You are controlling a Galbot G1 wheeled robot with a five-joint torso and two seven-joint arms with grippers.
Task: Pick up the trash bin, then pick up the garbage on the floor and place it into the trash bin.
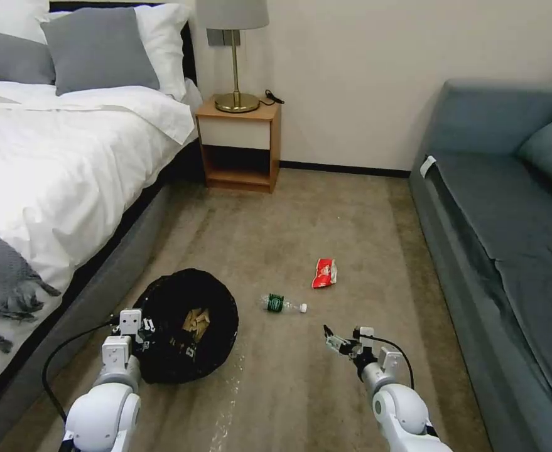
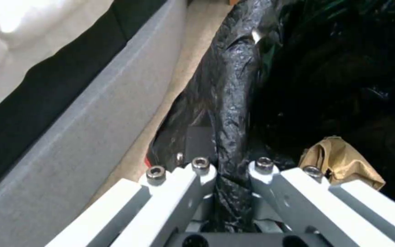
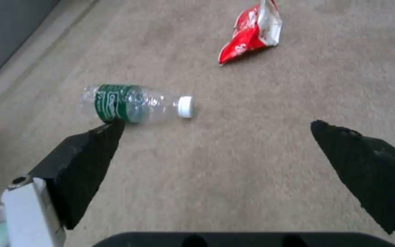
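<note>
Bedroom, prob. hotel-style. Left: bed (image 1: 56, 150) w/ white duvet, grey & white pillows, grey throw w/ fringe (image 1: 2, 282) at near corner. Far, by the wall: small wooden nightstand (image 1: 241, 147) w/ brass-base lamp (image 1: 233, 56) & a black cable on top. Right: long blue-grey sofa (image 1: 508, 207) w/ matching cushion. Beige short-pile carpet (image 1: 301, 220) runs between bed & sofa; plain cream wall w/ dark skirting at the far end.
</note>
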